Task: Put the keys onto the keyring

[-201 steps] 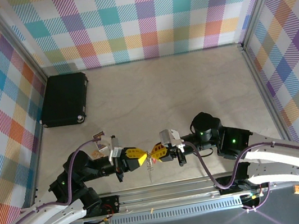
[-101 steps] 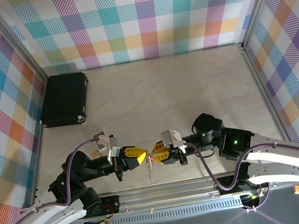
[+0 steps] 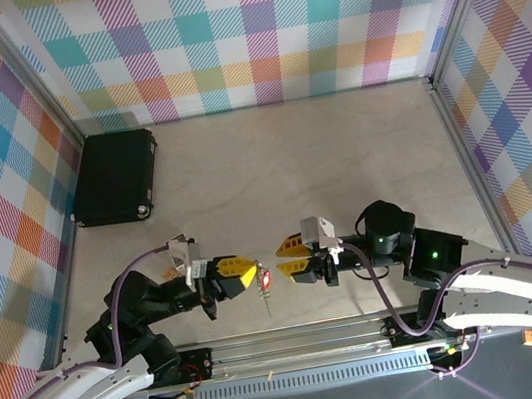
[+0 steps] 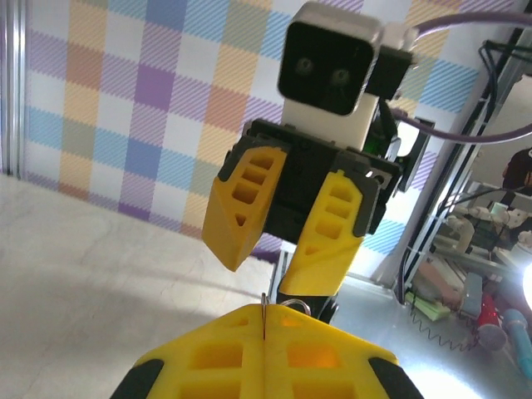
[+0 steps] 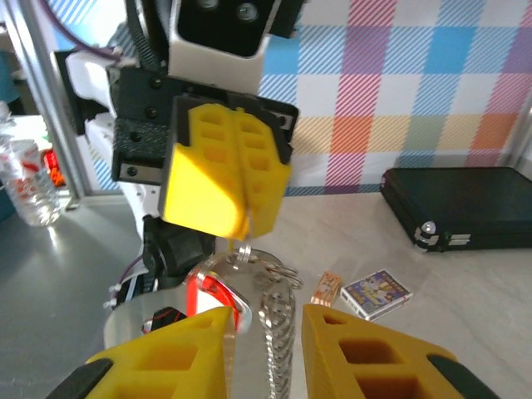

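Close to the front rail, the left hand is pinched tight on the keyring, whose silver loops and chain dangle below its yellow fingers. The red-headed key hangs right beside those loops; I can't tell if it is threaded on. Facing it, just apart, the right hand stands partly parted, gripping nothing. Farther off, a black case lies on the bench by the left wall.
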Motion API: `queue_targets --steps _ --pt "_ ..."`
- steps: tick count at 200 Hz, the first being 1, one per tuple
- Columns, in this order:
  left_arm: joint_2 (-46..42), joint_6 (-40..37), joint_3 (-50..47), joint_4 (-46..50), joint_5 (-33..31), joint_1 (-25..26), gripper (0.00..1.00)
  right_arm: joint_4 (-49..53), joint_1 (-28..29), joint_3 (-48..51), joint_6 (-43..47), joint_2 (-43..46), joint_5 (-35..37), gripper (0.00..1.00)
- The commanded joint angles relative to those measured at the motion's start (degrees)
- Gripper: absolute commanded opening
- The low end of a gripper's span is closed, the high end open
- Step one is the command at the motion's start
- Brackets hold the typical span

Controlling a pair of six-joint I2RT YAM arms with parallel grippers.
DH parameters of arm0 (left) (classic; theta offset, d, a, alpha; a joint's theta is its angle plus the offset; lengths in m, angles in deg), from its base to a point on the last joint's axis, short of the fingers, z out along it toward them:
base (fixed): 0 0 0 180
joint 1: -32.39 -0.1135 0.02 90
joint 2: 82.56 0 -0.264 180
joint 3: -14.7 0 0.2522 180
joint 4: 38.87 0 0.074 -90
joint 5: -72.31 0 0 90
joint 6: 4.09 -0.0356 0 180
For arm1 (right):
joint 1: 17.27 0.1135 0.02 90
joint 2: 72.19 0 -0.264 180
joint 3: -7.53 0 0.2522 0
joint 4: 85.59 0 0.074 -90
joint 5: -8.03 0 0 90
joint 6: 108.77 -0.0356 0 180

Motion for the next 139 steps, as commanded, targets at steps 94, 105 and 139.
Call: queue_targets --steps 94,105,139 --pt "3.35 -4.51 2.28 -10.54 3.97 0.24 0.0 -4.48 -0.42 -5.03 -12.29 -4.37 -7.14 0.4" --pt "3.85 -4.42 2.18 -11.08 4.28 0.24 0.0 -4.89 -0.39 -5.02 -12.51 -4.68 -7.6 0.39" --pt "4.42 -4.17 2.16 -11.75 4.66 0.29 0.0 -5.81 -0.39 -4.06 -12.19 -4.99 -7.44 0.29"
